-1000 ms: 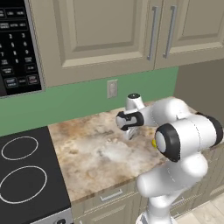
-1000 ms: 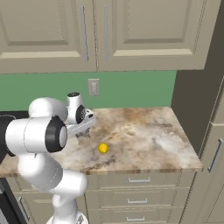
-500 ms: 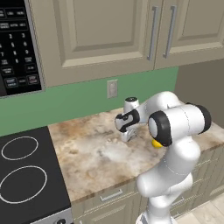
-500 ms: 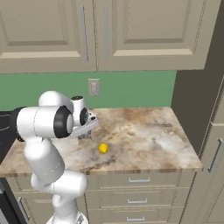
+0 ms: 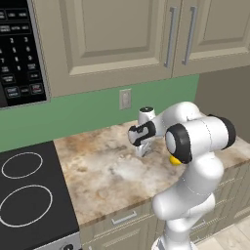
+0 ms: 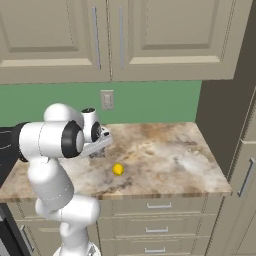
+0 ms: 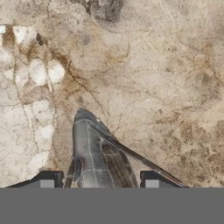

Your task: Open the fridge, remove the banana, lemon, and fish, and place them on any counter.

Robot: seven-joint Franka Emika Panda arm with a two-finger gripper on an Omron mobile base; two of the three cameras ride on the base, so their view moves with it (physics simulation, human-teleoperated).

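Fish (image 7: 94, 151): silver-grey, hanging between the gripper (image 7: 98, 179) fingertips, pinched at both sides, over the speckled counter (image 7: 166, 65).
Lemon (image 6: 118, 169): already lying on the counter, right of the gripper.
Placing step: lowering until the fish is touching stone, keeping left of the lemon, only then spreading the fingers.
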